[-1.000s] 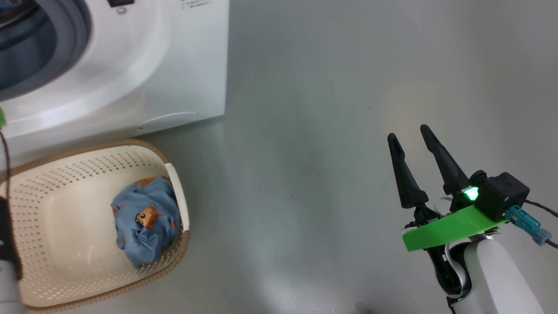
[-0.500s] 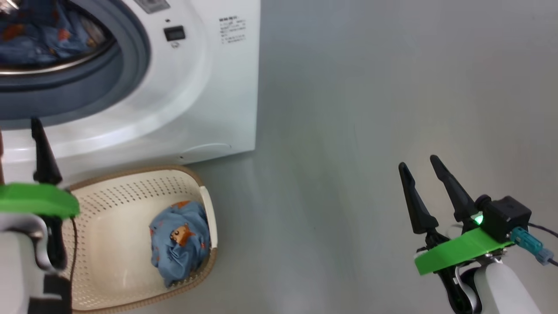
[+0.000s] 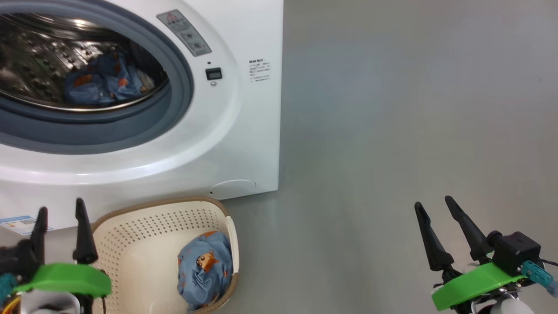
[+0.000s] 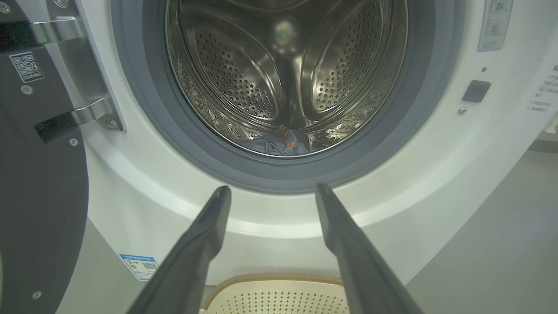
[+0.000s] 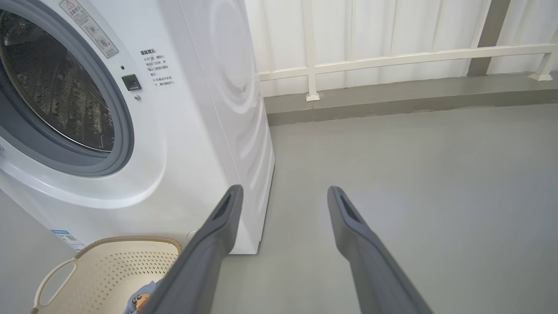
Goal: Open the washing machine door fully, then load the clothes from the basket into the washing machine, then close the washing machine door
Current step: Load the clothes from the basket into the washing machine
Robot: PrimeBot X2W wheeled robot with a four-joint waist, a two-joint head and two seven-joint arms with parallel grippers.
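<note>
Note washing machine door (image 4: 39, 196) swung wide on its hinge, dark inner face at the left of the left wrist view, well clear of the opening. Judge step one done. Note washing machine (image 3: 244, 131) mouth open, steel drum (image 4: 283, 65) bare apart from one blue printed piece (image 3: 104, 83) lying low at the front, just behind the grey gasket (image 3: 183, 96). Find remaining clothes (image 3: 205, 270) bunched inside the basket (image 3: 144, 222), against its right end wall. Record basket on the floor (image 3: 392, 131) just before the machine's lower front, below the opening. Judge this placing chosen to keep lifts from basket to drum short.

Record left tool (image 3: 61, 205) spread, pinching nothing, held near the basket's left end and above it, fingers aimed at the drum mouth in the left wrist view. Record right tool (image 3: 433, 201) spread likewise, empty, over bare floor well right of machine and basket. Judge it parked aside, leaving the route from basket to drum clear.

Judge loading part done: one piece in, one bundle left. Expect next a descent into the basket's right end, jaws wide for soft, bulky cloth. Flag risk: fabric draping over the gasket lip and fouling door closure.
</note>
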